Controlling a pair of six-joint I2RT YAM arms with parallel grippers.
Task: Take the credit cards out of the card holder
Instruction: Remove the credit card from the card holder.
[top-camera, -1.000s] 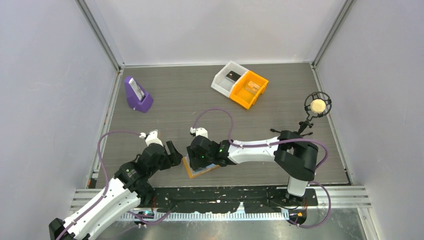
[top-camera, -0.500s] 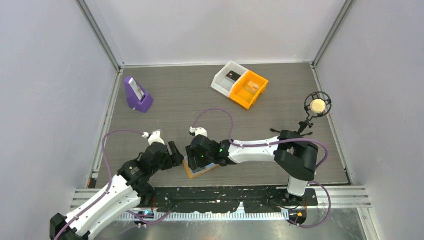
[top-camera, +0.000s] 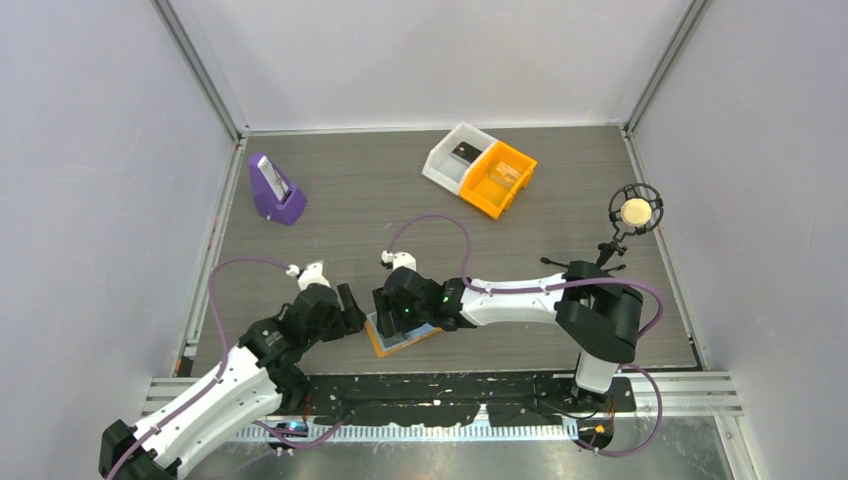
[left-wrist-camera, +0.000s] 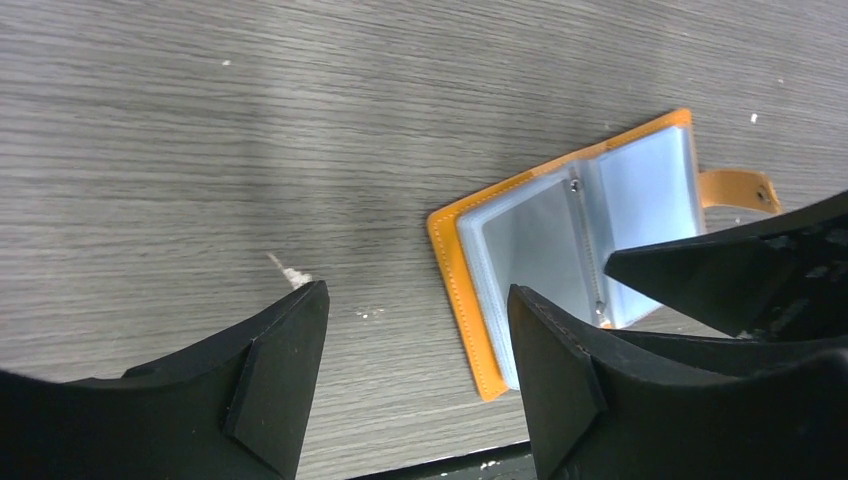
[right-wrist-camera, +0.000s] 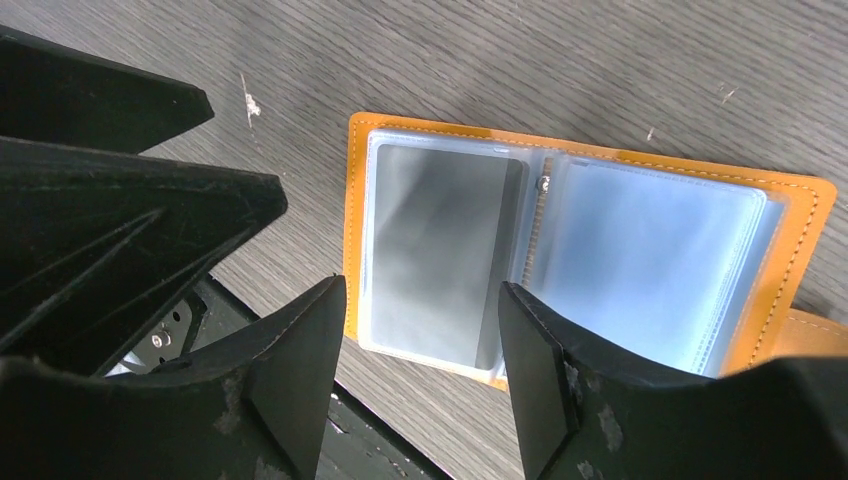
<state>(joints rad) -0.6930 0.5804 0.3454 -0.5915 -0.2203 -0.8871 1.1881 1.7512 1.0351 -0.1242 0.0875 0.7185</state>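
The card holder (right-wrist-camera: 600, 250) lies open like a book on the table near the front edge, orange outside with clear bluish sleeves. A grey credit card (right-wrist-camera: 440, 240) shows in its left sleeve. My right gripper (right-wrist-camera: 420, 300) hovers open just above the holder's near left corner, touching nothing. To the holder's (left-wrist-camera: 470, 290) left my left gripper (left-wrist-camera: 415, 300) is also open and empty, its right finger (left-wrist-camera: 550, 350) close to the orange edge. In the top view both grippers, left (top-camera: 352, 312) and right (top-camera: 395, 322), meet at the holder (top-camera: 380, 345).
The black front rail (right-wrist-camera: 400, 440) runs a little in front of the holder's near edge. A purple stand (top-camera: 275, 190) sits at the back left. A white bin (top-camera: 455, 155) and an orange bin (top-camera: 500, 178) stand at the back. A round microphone (top-camera: 634, 211) is at the right.
My left arm has come down slightly and its jaws have narrowed a little. The right arm and the holder have stayed put.
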